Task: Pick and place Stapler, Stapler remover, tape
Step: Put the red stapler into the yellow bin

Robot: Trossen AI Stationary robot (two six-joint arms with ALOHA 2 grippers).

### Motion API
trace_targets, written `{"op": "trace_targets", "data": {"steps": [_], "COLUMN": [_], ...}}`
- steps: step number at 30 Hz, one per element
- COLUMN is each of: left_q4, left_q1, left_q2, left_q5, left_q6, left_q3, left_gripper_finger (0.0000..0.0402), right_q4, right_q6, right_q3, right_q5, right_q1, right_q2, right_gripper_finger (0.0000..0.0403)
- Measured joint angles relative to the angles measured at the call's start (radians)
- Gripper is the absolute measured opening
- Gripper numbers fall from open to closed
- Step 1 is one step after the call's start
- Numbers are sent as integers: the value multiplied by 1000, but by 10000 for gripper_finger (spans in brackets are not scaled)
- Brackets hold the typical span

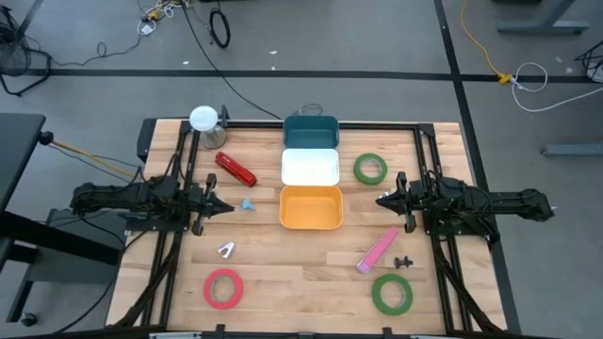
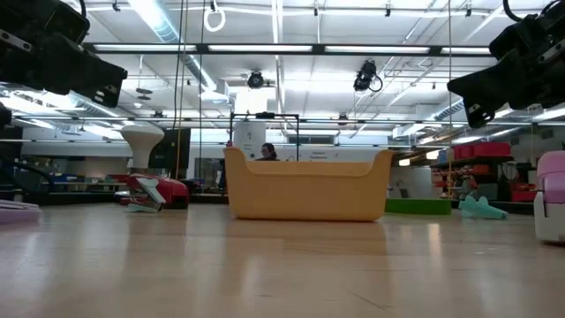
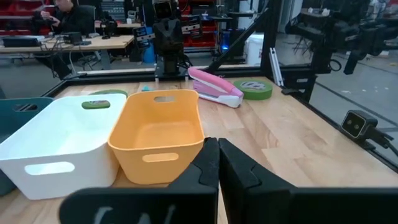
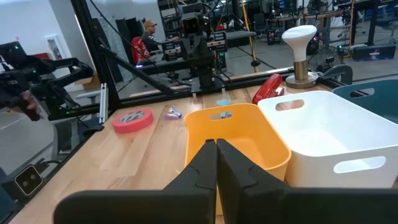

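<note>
Both arms hover above the table, and neither gripper touches anything. My left gripper [image 1: 226, 205] is shut, left of the orange bin [image 1: 311, 208]. My right gripper [image 1: 382, 199] is shut on the bin's right side. A red stapler [image 1: 236, 169] lies far left, and a pink stapler [image 1: 379, 251] lies near right. The red tape [image 1: 223, 288] lies flat at the near left. One green tape [image 1: 391, 293] is at the near right, the other [image 1: 370, 169] beside the white bin [image 1: 311, 168]. Small staple removers lie flat: blue [image 1: 248, 203], silver [image 1: 227, 250], black [image 1: 404, 262].
A teal bin [image 1: 311, 132] stands behind the white bin, so the three bins form a row down the table's middle. A white mushroom-shaped object [image 1: 204, 120] stands at the far left corner. Black rails [image 1: 179, 179] run along both sides. Bare wood [image 1: 301, 282] lies between the near tapes.
</note>
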State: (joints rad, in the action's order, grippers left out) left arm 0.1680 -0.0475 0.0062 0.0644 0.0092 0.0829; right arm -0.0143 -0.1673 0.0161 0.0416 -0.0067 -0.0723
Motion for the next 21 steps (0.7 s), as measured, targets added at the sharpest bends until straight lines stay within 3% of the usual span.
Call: {"op": "trace_targets", "data": {"steps": [21], "left_q4": [-116], "left_q1": [0], "left_q2": [0], "left_q5": [-65], "left_q6": [-4], "left_q3": [0], "left_gripper_finger": [3], "right_q4": [0], "right_q6": [0], "right_q3": [0], "right_q5": [0], "right_q1": [0], "right_q2": [0], "right_gripper_finger": [7]}}
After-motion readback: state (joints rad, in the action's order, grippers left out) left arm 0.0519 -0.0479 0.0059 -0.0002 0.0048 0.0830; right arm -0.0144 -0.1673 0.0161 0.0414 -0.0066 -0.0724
